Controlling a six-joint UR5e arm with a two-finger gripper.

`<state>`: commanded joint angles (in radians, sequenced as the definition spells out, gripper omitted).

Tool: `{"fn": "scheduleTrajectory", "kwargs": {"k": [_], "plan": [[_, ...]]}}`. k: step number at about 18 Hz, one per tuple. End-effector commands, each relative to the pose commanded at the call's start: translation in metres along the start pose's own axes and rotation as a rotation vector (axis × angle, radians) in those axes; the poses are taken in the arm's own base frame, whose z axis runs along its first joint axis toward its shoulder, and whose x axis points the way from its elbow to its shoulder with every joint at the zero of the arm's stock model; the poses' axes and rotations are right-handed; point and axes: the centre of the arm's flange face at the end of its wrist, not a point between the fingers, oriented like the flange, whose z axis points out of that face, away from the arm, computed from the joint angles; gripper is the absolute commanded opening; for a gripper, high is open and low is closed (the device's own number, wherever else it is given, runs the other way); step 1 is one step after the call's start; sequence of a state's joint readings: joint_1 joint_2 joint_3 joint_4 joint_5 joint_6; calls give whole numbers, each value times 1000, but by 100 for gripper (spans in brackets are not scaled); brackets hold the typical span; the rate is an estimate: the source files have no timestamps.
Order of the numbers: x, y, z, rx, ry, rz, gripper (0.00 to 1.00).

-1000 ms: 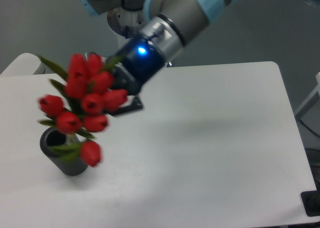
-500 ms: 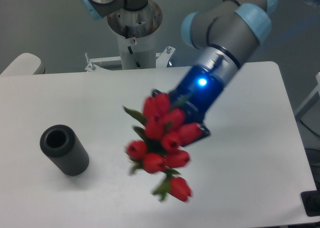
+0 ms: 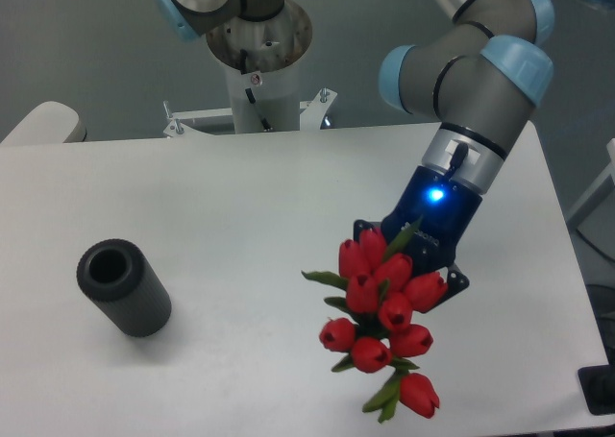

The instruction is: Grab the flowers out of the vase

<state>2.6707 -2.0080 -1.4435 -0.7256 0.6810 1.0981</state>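
Note:
The flowers, a bunch of red tulip buds with green leaves, hang over the table's front right, buds toward the camera. My gripper sits right behind them, shut on their stems; its fingers are hidden by the buds. The vase, a short dark cylinder with an open round mouth, stands empty at the table's left, far from the gripper.
The white table has its right edge close to the arm and its front edge just below the bunch. The robot's base column stands behind the table at the back centre.
The bunch came up out of the vase and the arm carried it rightward across the table, then lower toward the front right. The vase stayed put.

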Motion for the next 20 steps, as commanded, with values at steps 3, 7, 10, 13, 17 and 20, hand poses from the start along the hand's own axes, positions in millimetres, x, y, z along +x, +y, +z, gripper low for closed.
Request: {"fn": "scheduleTrajectory", "kwargs": {"k": [3,7,10,13,17,20], "plan": [[-3,8,4,-32,-9,30,34],[-3,9,3,-34,-9,57,34],[-3,14,6,-61,-15,57,34],[-2,15,6,-62,-13,61,34],[-1,15,6,-62,-13,65,34],[-1,15,6,-63,-14,65,34]]}}
